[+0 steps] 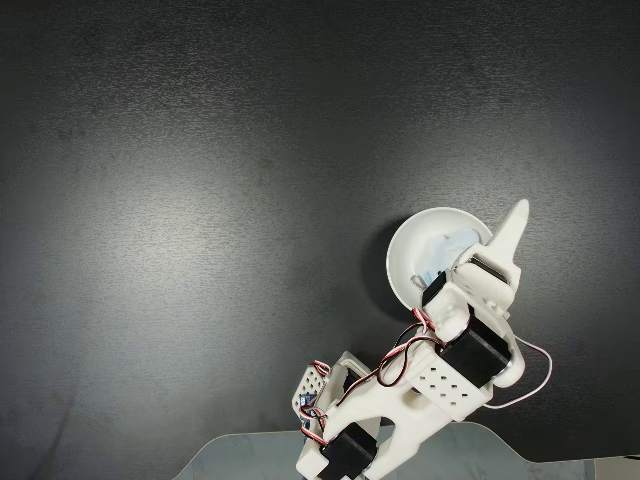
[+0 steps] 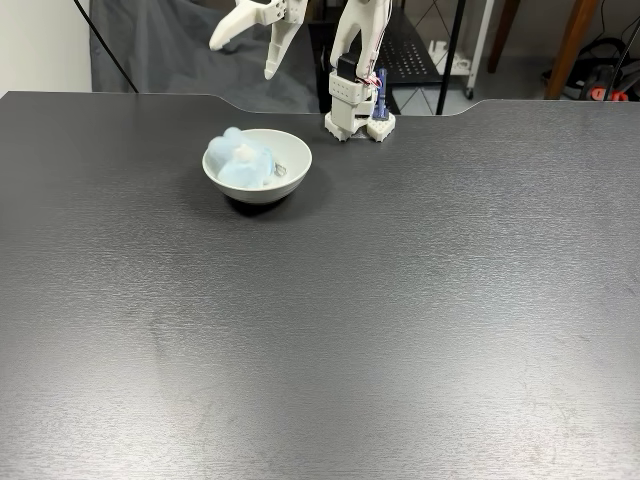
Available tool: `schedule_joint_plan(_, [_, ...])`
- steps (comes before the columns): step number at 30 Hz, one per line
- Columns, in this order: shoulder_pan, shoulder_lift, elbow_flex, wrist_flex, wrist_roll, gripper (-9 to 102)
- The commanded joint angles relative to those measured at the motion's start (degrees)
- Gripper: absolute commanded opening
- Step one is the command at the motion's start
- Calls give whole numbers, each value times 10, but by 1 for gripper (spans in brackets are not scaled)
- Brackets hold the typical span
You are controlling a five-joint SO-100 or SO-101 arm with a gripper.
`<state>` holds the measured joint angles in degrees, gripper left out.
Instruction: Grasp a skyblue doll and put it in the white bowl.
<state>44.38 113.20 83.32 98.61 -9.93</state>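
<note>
The skyblue doll lies inside the white bowl, on the bowl's left side in a fixed view, its metal clip against the inner wall. My gripper hangs above and behind the bowl, open, with nothing between its fingers. In a fixed view from above, the wrist covers the bowl's lower right part. The bowl's rim and a pale patch of the doll show beside it. One white finger points past the bowl's edge.
The arm's base is clamped at the table's far edge, right of the bowl. The black tabletop stretches wide in front. Furniture legs and cables stand beyond the table.
</note>
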Motion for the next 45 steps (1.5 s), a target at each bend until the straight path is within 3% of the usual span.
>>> schedule_joint_plan(1, [0,8,-14,27,5,74])
schedule_joint_plan(5, [-26,30,-47,17,4,76])
schedule_joint_plan(13, [-229,130,-157,12,8,76])
schedule_joint_plan(19, [-332,222,-202,11,93,75])
schedule_joint_plan(23, [-378,242,-193,21,141,75])
schedule_joint_plan(30, [-406,247,-90,25,137,73])
schedule_joint_plan(36, [-407,293,8,14,144,56])
schedule_joint_plan(41, [-404,327,67,5,144,28])
schedule_joint_plan(45, [-402,353,123,-81,143,6])
